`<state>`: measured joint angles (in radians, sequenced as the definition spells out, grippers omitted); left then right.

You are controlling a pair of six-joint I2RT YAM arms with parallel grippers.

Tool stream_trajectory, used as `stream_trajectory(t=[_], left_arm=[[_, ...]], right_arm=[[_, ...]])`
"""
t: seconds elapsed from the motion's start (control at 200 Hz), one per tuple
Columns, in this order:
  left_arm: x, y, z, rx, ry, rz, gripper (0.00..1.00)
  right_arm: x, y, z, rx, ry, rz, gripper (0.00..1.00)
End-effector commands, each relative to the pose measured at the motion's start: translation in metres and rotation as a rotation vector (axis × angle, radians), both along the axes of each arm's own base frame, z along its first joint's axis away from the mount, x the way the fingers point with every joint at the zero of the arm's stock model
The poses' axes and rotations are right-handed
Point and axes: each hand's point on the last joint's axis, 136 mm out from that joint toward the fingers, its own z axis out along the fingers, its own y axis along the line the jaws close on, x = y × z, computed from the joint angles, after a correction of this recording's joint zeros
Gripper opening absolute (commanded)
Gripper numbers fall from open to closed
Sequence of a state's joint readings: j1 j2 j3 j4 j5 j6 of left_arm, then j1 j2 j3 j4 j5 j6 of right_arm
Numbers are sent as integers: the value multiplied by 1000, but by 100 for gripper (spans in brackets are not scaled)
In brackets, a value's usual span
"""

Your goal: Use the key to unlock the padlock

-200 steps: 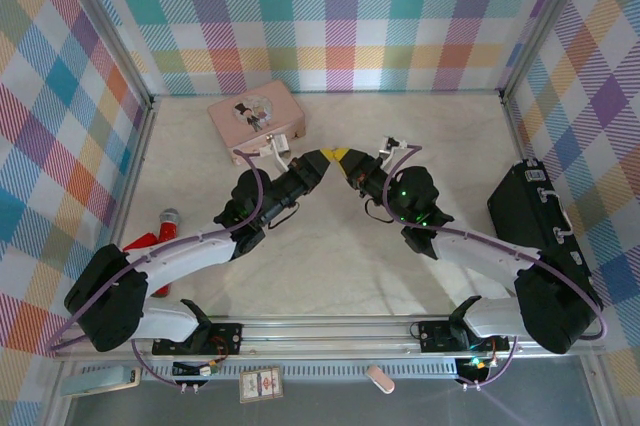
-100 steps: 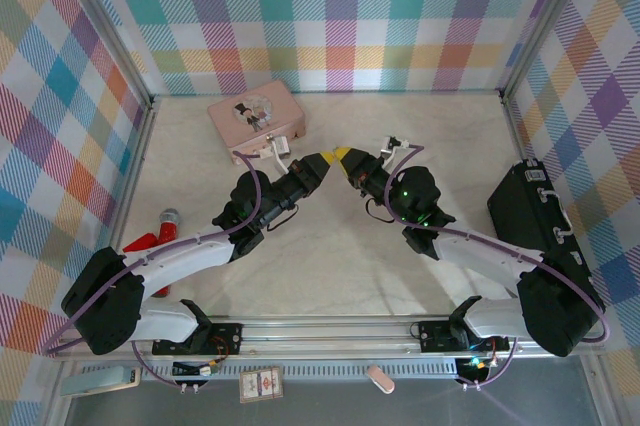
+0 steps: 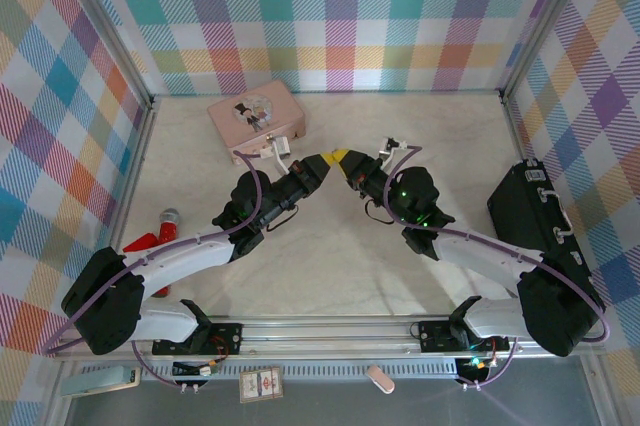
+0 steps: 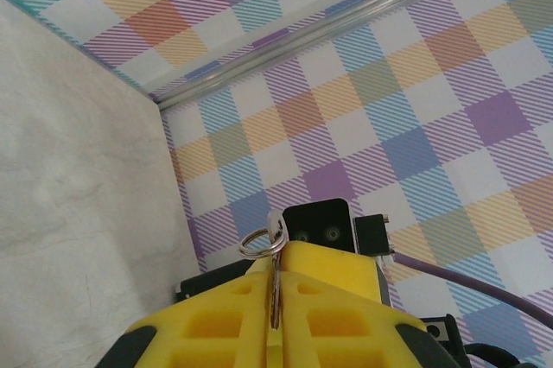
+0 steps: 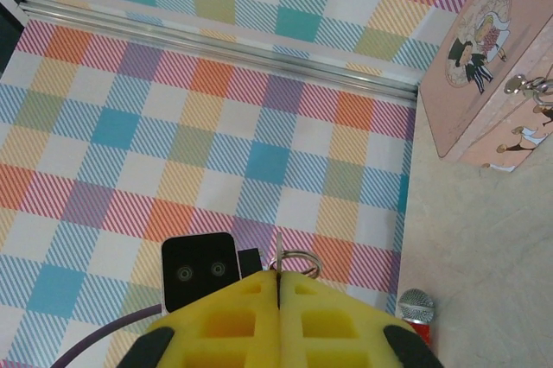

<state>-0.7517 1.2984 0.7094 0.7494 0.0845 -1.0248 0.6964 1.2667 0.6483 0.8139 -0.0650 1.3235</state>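
Plaid walls point(image 3: 340, 16) enclose a pale table point(image 3: 330, 276), above whose middle the two arms are held tip to tip. The key point(image 4: 275, 295) is clamped edge-on in the seam of the left gripper point(image 4: 278, 264), its ring point(image 4: 260, 243) left free beyond the tips. The right gripper point(image 5: 278, 275) is pressed together on the same key, seemingly so that it can be passed across without being dropped. The padlock cannot be picked out with certainty. A small metal fitting point(image 5: 521, 85) is seen on the front of the pink box point(image 5: 484, 74) at the far left, and it may be the padlock.

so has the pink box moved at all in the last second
no, the pink box keeps the same spot and angle below the back wall
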Motion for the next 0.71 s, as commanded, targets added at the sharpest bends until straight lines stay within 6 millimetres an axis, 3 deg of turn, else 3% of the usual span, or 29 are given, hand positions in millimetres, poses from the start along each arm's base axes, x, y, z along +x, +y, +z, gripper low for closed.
stream_trajectory(t=[0.0, 0.1, 0.19, 0.28, 0.385, 0.525, 0.7], left_arm=[[-2, -1, 6, 26, -28, 1, 10], [-4, 3, 5, 80, -44, 8, 6], [-6, 10, -2, 258, -73, 4, 0], [-12, 19, -27, 668, -65, -92, 0], [-22, 53, -63, 1107, 25, -188, 0], [-42, 91, -102, 1521, 131, -385, 0], [-83, 121, -152, 2110, 171, -785, 0]], right_arm=[[-6, 4, 20, 17, -55, 21, 0], [-6, 1, 18, -8, -56, 7, 2], [-4, -12, 8, -89, -26, -36, 31], [1, -37, -19, -261, 70, -107, 48], [0, -68, -35, -423, 105, -155, 54], [-2, -100, -55, -614, 157, -193, 56], [-5, -110, -76, -673, 240, -180, 57]])
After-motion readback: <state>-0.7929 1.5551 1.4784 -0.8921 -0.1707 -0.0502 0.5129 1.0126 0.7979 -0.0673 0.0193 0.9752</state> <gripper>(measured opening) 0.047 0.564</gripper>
